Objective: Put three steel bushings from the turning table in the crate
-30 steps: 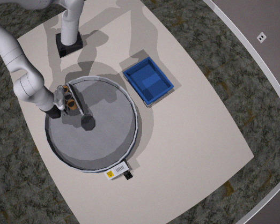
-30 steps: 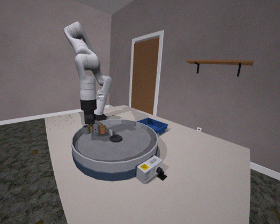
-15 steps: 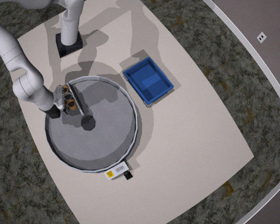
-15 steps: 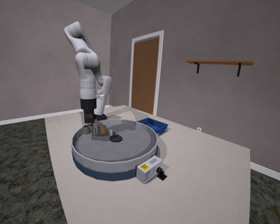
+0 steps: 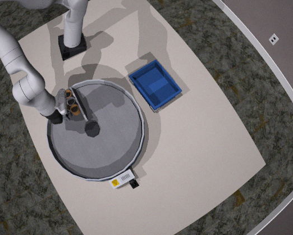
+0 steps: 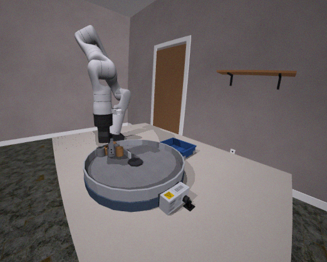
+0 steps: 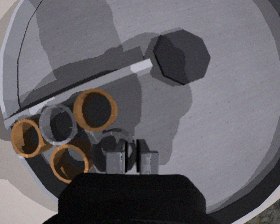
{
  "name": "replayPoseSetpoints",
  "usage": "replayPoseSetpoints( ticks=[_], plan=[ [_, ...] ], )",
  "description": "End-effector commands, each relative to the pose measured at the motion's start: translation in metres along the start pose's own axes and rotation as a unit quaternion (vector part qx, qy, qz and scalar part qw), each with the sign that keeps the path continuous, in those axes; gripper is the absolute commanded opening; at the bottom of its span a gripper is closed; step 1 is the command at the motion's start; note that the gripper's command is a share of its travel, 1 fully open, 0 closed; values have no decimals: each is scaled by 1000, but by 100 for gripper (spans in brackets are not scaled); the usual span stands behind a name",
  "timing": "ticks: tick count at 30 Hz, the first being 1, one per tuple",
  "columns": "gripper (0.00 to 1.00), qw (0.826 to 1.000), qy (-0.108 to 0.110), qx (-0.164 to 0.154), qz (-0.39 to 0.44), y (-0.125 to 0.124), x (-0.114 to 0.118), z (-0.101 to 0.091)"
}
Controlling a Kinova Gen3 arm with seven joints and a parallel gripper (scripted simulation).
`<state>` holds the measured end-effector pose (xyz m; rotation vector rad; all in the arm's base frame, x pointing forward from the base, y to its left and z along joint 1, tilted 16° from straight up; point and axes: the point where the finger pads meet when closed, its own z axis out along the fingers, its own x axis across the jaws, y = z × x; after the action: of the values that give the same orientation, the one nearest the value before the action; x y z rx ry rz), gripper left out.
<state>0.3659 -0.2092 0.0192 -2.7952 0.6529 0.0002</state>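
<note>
My gripper (image 7: 132, 150) (image 6: 111, 154) points down inside the turning table (image 5: 114, 135) (image 6: 158, 175) (image 7: 231, 115). It is shut on the wall of a dark steel bushing (image 7: 114, 133), partly hidden behind one finger; whether it is clear of the surface cannot be told. A second steel bushing (image 5: 71, 100) (image 7: 44, 131) stands among copper-coloured bushings by the divider. Another steel bushing (image 6: 100, 151) stands near the rim and is hidden in the wrist view. The blue crate (image 5: 169, 79) (image 6: 190, 151) is empty.
One copper bushing (image 5: 74, 109) (image 6: 119, 151) (image 7: 79, 111) stands close to the held one. The divider (image 5: 81, 104) (image 7: 141, 66) runs from the hub (image 5: 92, 129) (image 6: 135, 162) (image 7: 191, 55) to the raised rim. A control box (image 5: 122, 179) (image 6: 174, 198) sits outside the rim.
</note>
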Motion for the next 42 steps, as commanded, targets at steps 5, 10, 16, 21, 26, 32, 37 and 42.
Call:
replayPoseSetpoints(
  ticks=[5, 10, 16, 21, 26, 32, 37, 42],
  plan=[
    [0, 1000, 1, 0, 0, 0, 1, -7],
    [0, 1000, 0, -1, 0, 0, 1, -8],
    [0, 1000, 0, -1, 0, 0, 1, -8],
    [0, 1000, 2, -1, 1, 1, 1, -11],
    [0, 1000, 2, -1, 1, 1, 1, -14],
    [0, 1000, 2, -1, 1, 1, 1, -14],
    [0, 1000, 3, -2, 1, 1, 2, -15],
    [0, 1000, 3, -3, 1, 1, 2, -19]
  ],
)
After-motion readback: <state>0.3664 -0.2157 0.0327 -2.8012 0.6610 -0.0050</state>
